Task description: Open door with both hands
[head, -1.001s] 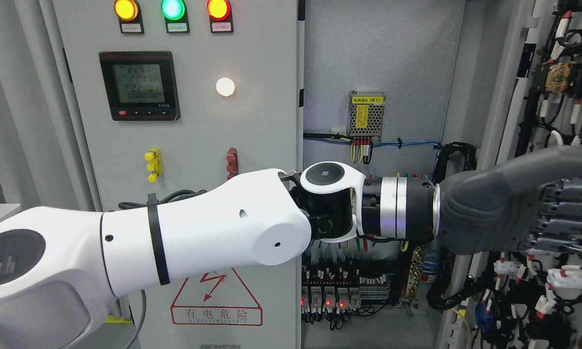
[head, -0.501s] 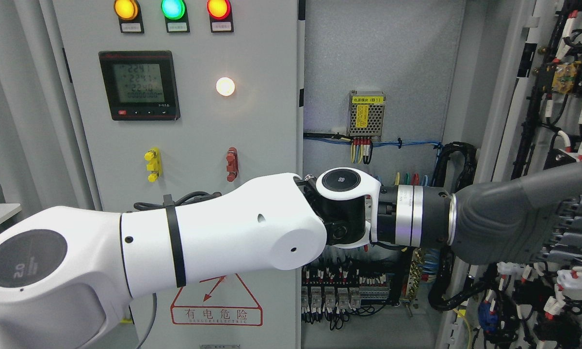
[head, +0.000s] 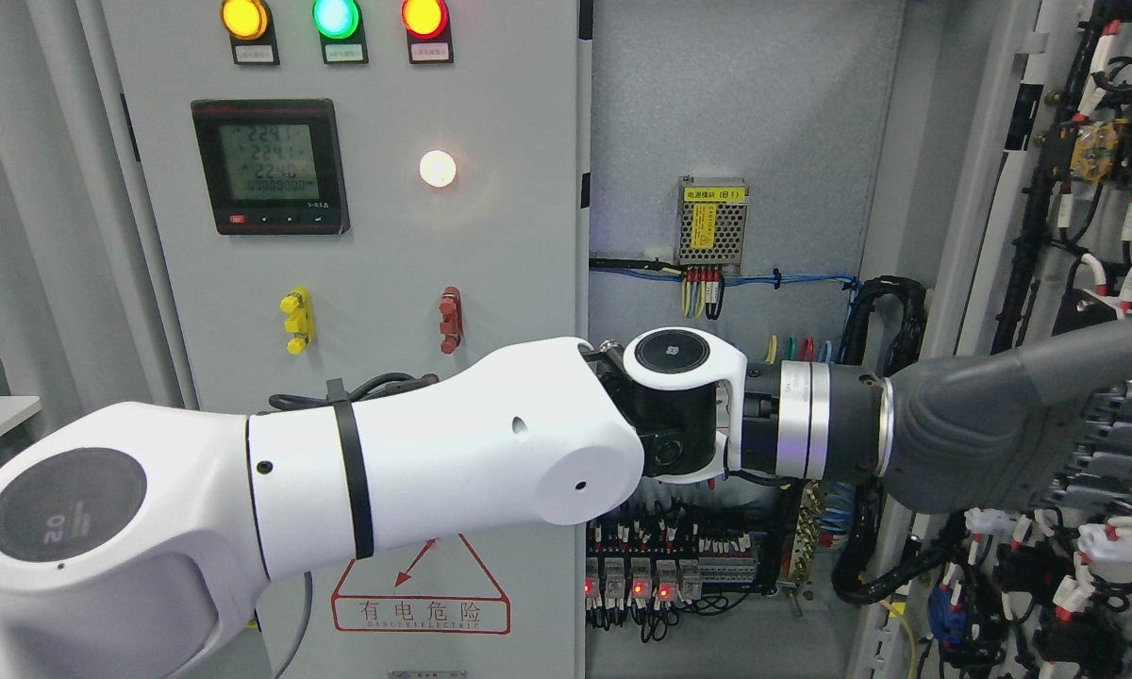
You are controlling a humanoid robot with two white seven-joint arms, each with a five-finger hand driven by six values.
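Nearest, the robot's white left arm [head: 358, 481] is coming in from the lower left and stretching across the whole width of the head view, a black strap circling its forearm. Beyond its black wrist joint and silver collar, the grey left hand [head: 1028, 424] is sitting at the far right, its segmented fingers [head: 1118, 443] lying flat and extended against the inner face of the open door [head: 1028, 141], pressing on it rather than wrapping anything (how the fingertips are ending is cut off by the picture's edge). That door is standing swung out at the right, its inner side crowded with black cables and red-and-white connectors.

Behind the forearm, the closed left panel [head: 387, 245] is showing a triangular red warning sign [head: 422, 589] low down, a yellow fitting [head: 294, 322] and a red fitting [head: 450, 319] at mid height, a black meter [head: 271, 166] with a lit display, a glowing white lamp [head: 438, 168], and three indicator lights along the top: amber [head: 245, 17], green [head: 336, 17] and red [head: 424, 17].

Farthest back, inside the cabinet [head: 736, 113], a small perforated power supply [head: 712, 224] with a yellow label is hanging on the grey rear wall, coloured wires running beneath it, and a row of terminal blocks [head: 641, 566] with small red lights is sitting low.
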